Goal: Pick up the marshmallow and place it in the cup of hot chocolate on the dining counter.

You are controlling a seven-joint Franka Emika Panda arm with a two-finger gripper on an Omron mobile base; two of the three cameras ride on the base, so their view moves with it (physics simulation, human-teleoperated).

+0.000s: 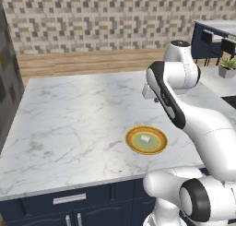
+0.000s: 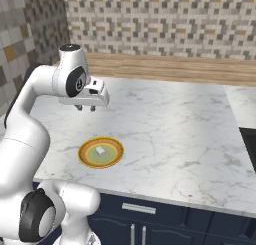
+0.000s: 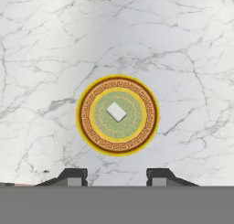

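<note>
The marshmallow [image 1: 145, 139] [image 2: 100, 151] [image 3: 116, 112], a tiny white block, lies in the middle of a round green plate with a yellow and brown rim [image 1: 132, 145] [image 2: 84, 157] [image 3: 87, 122]. The plate rests near the front edge of a marble counter. My gripper [image 2: 86, 109] [image 3: 115, 177] hangs well above the counter, over the front side of the plate, pointing down. It is open, and nothing is between its fingertips. The cup of hot chocolate is out of view. A corner of the dining counter [image 1: 220, 26] shows at the far right, with dark stools beside it.
Navy drawers [image 1: 69, 199] run under the counter's front edge. A potted plant [image 1: 227, 67] stands to the right. A dark cooktop edge [image 2: 250, 149] lies at the right. A mosaic tile wall [image 1: 92, 17] closes the back.
</note>
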